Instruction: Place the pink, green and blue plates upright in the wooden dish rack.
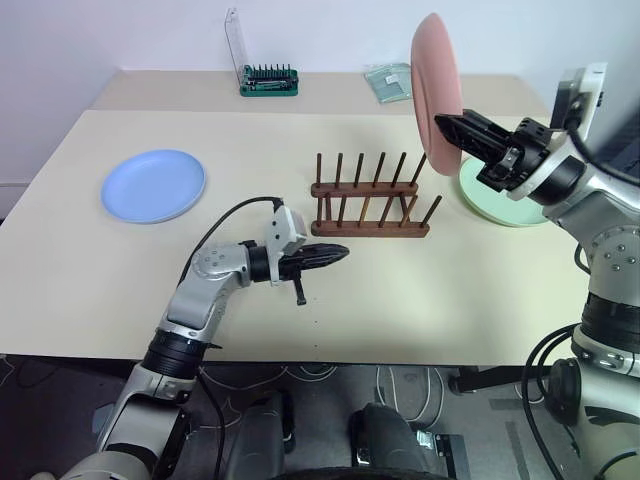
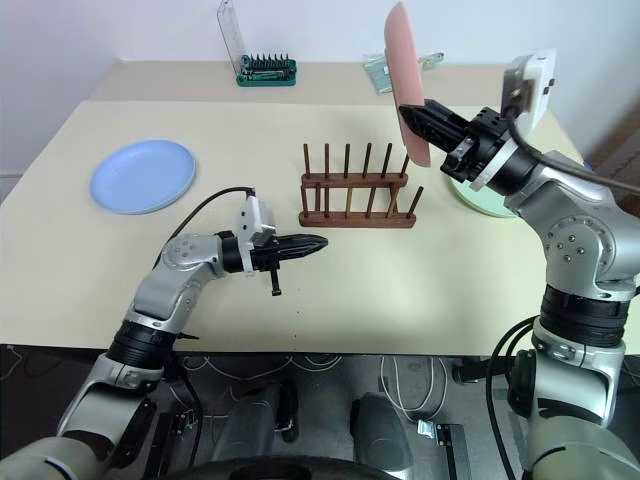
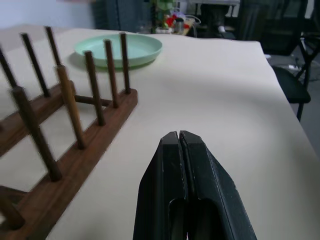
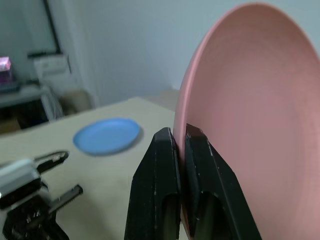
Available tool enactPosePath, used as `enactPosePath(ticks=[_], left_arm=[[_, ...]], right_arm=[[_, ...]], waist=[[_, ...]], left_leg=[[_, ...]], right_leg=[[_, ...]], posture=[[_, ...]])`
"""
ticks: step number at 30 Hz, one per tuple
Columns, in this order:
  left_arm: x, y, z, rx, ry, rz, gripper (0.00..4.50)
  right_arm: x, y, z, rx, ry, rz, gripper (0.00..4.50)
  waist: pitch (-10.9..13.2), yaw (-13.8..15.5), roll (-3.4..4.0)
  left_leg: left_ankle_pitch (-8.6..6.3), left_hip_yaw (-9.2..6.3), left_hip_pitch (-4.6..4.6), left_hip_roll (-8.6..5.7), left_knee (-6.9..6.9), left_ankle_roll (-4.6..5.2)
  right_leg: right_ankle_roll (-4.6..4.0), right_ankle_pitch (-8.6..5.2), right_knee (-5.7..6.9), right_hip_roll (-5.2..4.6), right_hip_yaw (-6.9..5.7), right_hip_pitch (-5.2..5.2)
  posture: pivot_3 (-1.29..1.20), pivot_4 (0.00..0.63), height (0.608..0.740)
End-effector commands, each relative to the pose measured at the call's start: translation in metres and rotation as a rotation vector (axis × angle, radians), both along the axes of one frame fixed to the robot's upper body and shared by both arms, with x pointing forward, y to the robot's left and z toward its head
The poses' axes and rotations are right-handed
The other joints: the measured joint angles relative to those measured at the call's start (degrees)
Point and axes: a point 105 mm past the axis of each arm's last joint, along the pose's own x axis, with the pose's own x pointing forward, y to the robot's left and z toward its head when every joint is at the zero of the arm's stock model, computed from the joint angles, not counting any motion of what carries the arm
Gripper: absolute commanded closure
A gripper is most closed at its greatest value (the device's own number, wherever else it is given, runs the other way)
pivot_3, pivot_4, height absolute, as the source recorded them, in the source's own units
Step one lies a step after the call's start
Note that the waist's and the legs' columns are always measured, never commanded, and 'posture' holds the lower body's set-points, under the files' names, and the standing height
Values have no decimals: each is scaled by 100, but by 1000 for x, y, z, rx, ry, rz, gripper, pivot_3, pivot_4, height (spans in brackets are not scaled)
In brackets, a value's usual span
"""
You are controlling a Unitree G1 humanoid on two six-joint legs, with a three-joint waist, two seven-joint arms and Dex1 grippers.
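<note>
Right gripper (image 1: 441,124): fingers clamped on the rim of the pink plate (image 1: 436,88), plate held upright on edge in the air, up off the table (image 1: 420,290). Seen from the head camera, it hangs at about 1 o'clock from the wooden dish rack (image 1: 366,201), above the rack's right end, not touching any peg.

Left gripper (image 1: 340,253): fingers pressed fully together, holding nothing. It points sideways toward the right, hovering just above the tabletop at about 7 o'clock from the rack, close to the near rail but apart from it.

Counts: three plates, one rack, two grippers.
- pink: in the right gripper, airborne.
- green plate (image 1: 500,205): flat on the table at 3 o'clock from the rack, partly hidden behind the right arm.
- blue plate (image 1: 153,185): flat on the table at 9 o'clock from the rack, well apart from it.

Rack: two parallel rails with upright pegs, near table centre, all slots empty.

Edges/room: open tabletop between rack and blue plate, and a broad bare strip from the rack to the near table edge at 6 o'clock. Green plate sits near the right edge. At 11 o'clock, on the far table section, a green bit holder (image 1: 268,81) with its clear lid standing up; a small clear packet (image 1: 387,80) at 12 o'clock.
</note>
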Motion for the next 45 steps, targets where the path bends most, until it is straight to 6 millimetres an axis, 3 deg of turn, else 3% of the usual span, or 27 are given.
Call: enactPosePath(ticks=[1, 11, 31, 35, 39, 45], left_arm=[[1, 10, 12, -41, -45, 19, 4500], [2, 15, 1, -24, -37, 23, 4500], [3, 15, -4, -32, -29, 25, 4500], [3, 15, -4, -31, -28, 24, 4500], [2, 16, -5, -28, -25, 24, 4500], [2, 16, -5, -26, -24, 25, 4500]], right_arm=[[-8, -1, 10, 43, -28, 35, 4478], [1, -4, -12, 75, 71, 30, 4478], [17, -30, -35, 295, 198, -42, 4478], [21, -33, -40, 283, 199, -91, 3116], [24, -39, -33, 260, 142, -170, 1149], [27, -86, -11, 191, 0, -446, 1149]], waist=[[0, 6, 1], [0, 13, 1], [1, 11, 1], [1, 9, 1], [1, 9, 1], [2, 12, 3]], left_leg=[[0, 0, 0, 0, 0, 0], [-1, 2, -1, -1, -1, 2], [-1, 2, -2, -1, -4, 2], [-1, 3, -2, -1, -4, 2], [-1, 3, -2, -1, -6, 2], [-1, 5, -2, -1, -7, 1]], right_leg=[[0, 0, 0, 0, 0, -1], [0, 0, -1, -1, 0, -1], [0, 0, -1, -1, 0, -3], [0, 0, -1, -1, 0, -3], [0, 0, -1, -1, 0, -5], [0, 0, -1, -1, 0, -6]], posture=[[0, 150, 732], [0, 150, 732], [0, 150, 732], [0, 150, 732], [0, 150, 732], [0, 150, 732]])
